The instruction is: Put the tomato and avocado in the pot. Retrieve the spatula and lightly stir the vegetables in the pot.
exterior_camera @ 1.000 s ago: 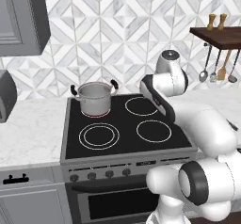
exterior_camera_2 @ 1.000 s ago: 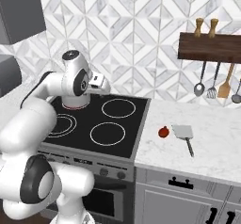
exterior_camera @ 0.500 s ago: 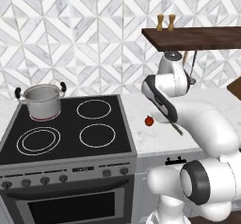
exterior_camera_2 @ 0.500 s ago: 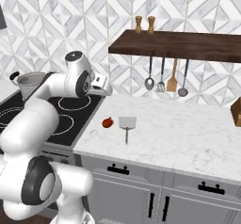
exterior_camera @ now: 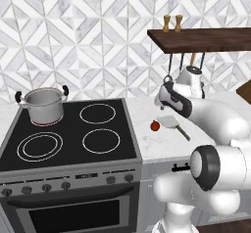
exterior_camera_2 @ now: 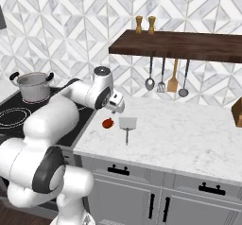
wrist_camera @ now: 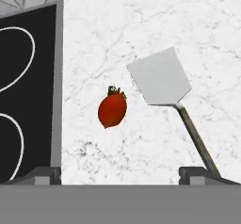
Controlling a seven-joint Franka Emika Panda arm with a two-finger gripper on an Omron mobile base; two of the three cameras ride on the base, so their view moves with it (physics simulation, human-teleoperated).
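Tomato (wrist_camera: 112, 110) lies just beside spatula (wrist_camera: 160, 76), near cooktop (wrist_camera: 23, 77) edge.

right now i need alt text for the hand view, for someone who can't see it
A small red tomato lies on a white marble counter beside the spatula, whose flat grey blade points away from the camera and whose thin dark handle runs toward it. The two are close but apart. The black stovetop borders the counter on the left, and the open gripper has its fingertips at the bottom.

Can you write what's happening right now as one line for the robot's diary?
hand: open, above counter | tomato: on counter beside spatula | pot: on stove
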